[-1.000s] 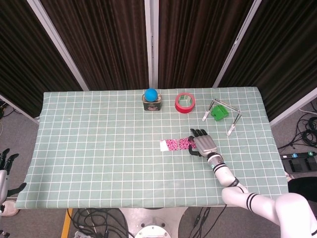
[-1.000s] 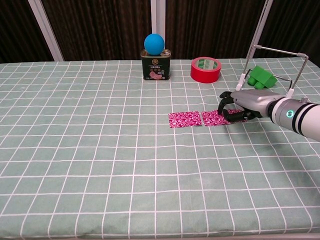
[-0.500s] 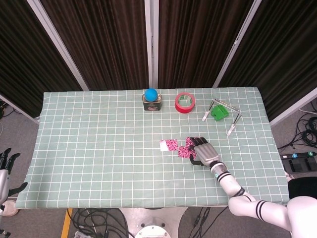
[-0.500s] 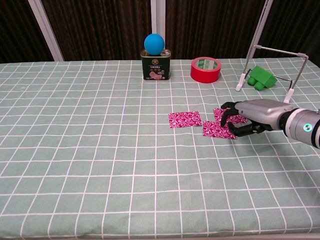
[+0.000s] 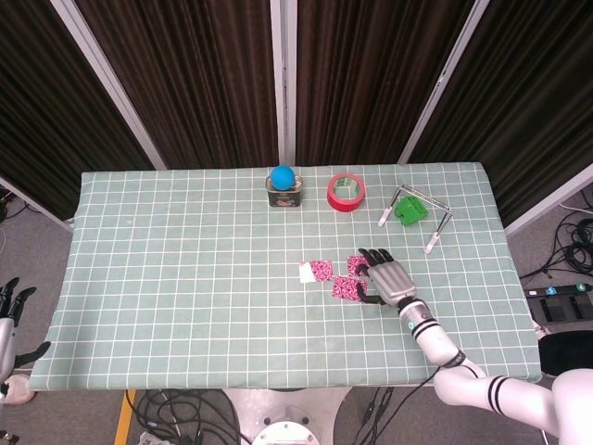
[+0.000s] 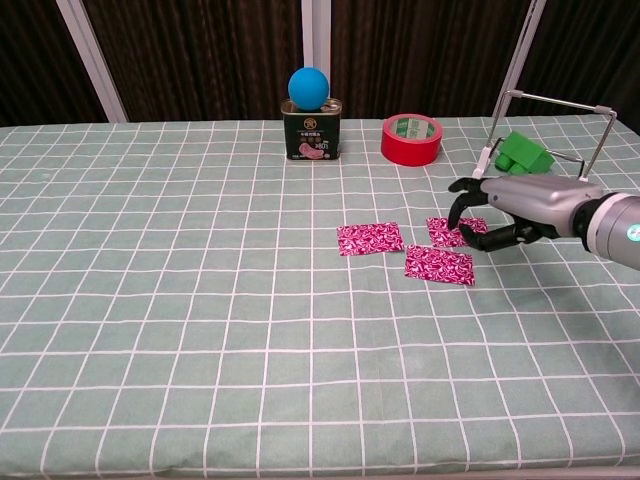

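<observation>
Right hand [image 6: 497,212] hovers with fingers spread and loosely curled, holding nothing, right over the pink patterned foil sachets [image 6: 440,263] lying flat on the green checked counter [image 6: 180,300]. Left hand [image 5: 11,315] hangs off the counter at 8 o'clock, fingers apart, empty. Red tape roll [image 6: 411,138] sits at 1 o'clock.

Can [image 6: 311,131]: upper centre of the chest view, blue ball [image 6: 309,86] sitting on top.
Red tape roll [image 6: 411,139]: just right of the can.
Green block [image 6: 524,154]: upper right, under a wire frame [image 6: 548,100].
</observation>
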`<state>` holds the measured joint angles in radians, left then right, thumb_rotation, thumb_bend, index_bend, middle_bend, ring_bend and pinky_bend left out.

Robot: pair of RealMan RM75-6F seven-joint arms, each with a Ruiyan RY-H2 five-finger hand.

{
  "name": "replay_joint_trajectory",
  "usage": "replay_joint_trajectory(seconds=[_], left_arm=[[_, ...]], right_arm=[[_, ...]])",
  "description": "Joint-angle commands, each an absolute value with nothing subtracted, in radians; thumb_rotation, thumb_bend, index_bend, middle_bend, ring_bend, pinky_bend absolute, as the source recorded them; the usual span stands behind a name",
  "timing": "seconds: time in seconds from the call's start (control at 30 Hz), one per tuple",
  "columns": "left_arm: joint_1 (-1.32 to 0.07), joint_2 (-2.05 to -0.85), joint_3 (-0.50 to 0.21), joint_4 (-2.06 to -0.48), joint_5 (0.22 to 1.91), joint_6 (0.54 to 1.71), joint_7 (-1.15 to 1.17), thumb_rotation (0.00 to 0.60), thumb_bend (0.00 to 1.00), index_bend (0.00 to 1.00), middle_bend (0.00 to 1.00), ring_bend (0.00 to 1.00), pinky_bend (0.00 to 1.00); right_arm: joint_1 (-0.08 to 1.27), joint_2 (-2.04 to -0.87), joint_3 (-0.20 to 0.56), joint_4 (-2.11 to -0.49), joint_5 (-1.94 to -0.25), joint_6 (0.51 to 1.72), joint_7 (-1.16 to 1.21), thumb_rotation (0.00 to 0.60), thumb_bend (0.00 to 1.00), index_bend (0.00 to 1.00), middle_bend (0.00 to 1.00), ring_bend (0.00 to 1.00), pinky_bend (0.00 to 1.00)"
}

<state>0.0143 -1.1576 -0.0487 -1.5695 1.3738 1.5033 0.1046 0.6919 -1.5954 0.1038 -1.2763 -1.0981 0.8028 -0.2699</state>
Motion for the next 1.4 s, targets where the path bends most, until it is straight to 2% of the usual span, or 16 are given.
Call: replay_joint_trajectory(seconds=[0.03, 0.23, 0.3, 0.57, 1.4], left_arm=[[0.015, -1.158, -0.048, -1.571, 1.373, 1.502, 0.105, 0.6, 0.08, 0.23, 0.16, 0.11, 0.15], [0.012, -1.158, -0.049, -1.573, 1.374, 1.5, 0.11, 0.6, 0.08, 0.23, 0.16, 0.11, 0.15], [0.013, -1.157, -0.049, -1.574, 1.372, 1.5, 0.112, 0.6, 0.08, 0.23, 0.16, 0.11, 0.15], [0.009, -1.157, -0.05, -1.579, 1.365, 1.49, 0.12, 0.6, 0.08, 0.23, 0.16, 0.11, 0.15], [0.01, -1.158, -0.048, -1.572, 1.365, 1.489, 0.112, 0.6, 0.08, 0.23, 0.16, 0.11, 0.15]], right_arm=[[0.709, -1.623, 0.128, -1.21, -1.08, 0.801, -0.272, 0.319, 0.22, 0.3, 0.0, 0.0, 0.0], [0.739, -1.674, 0.141, -1.099, -1.077, 0.778, -0.286, 0.493, 0.14, 0.34, 0.02, 0.0, 0.0], [0.747, -1.692, 0.145, -1.063, -1.079, 0.769, -0.279, 0.511, 0.14, 0.34, 0.03, 0.0, 0.0], [0.765, -1.753, 0.151, -0.947, -1.087, 0.727, -0.241, 0.511, 0.15, 0.36, 0.03, 0.0, 0.0], [0.774, -1.808, 0.167, -0.85, -1.1, 0.696, -0.231, 0.512, 0.13, 0.35, 0.03, 0.0, 0.0]])
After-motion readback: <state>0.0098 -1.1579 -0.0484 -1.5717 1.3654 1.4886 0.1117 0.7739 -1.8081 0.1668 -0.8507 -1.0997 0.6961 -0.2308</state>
